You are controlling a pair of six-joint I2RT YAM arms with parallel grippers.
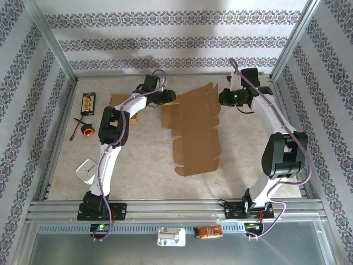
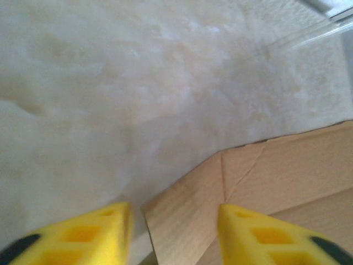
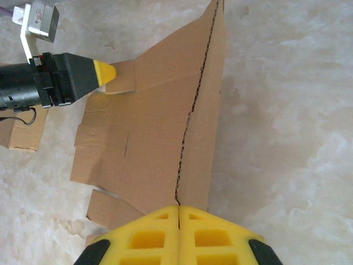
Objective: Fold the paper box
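The paper box (image 1: 196,132) is a brown cardboard blank lying mostly flat in the middle of the table. Its right far flap (image 3: 212,110) is lifted upright. My right gripper (image 1: 223,98) is shut on that flap's edge, the cardboard running straight into the closed yellow jaws (image 3: 178,212). My left gripper (image 1: 165,99) is at the blank's far left corner. Its yellow fingers (image 2: 83,232) stand apart with the corner flap (image 2: 187,215) between them, and a gap shows on the left side. From the right wrist, the left gripper's fingertip (image 3: 105,73) touches that flap.
A second cardboard piece (image 1: 118,102) lies under the left arm. A black and orange device (image 1: 88,102), a round orange item with a cable (image 1: 87,130) and a white object (image 1: 86,170) sit along the left. Metal frame rails (image 1: 176,207) border the table.
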